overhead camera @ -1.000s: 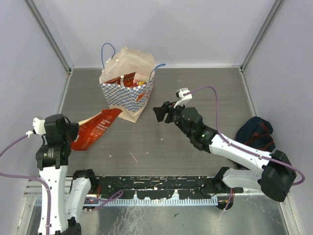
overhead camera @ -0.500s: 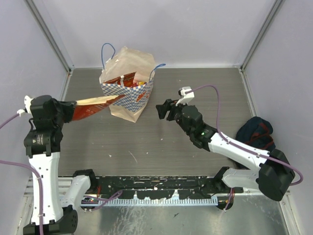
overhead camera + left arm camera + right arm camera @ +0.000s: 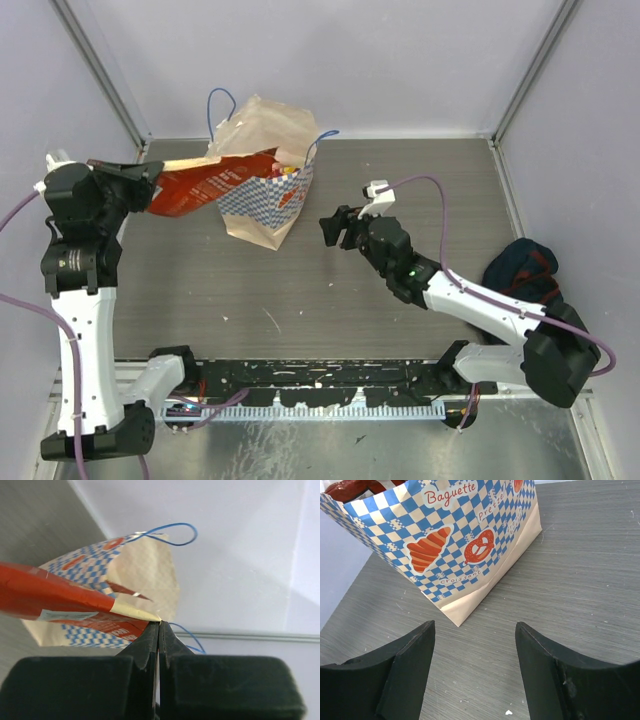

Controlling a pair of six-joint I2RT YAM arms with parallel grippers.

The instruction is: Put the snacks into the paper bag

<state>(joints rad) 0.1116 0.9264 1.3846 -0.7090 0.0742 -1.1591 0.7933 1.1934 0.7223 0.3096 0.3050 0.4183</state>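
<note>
Where the desk (image 3: 420, 190) lies closest to the arm bases, we see a dark cloth bag (image 3: 520, 270) at its right edge. A little farther, the right hand (image 3: 330, 228) hovers with jaws spread and nothing between them. It faces the checked side of the paper bag (image 3: 268, 205) but stays apart from it. The left hand (image 3: 140, 183) is raised and clenched on the corner of a red packet (image 3: 200, 185). The packet's far end overlaps the left rim of the bag's open top, where other snacks (image 3: 262, 160) lie inside.
</note>
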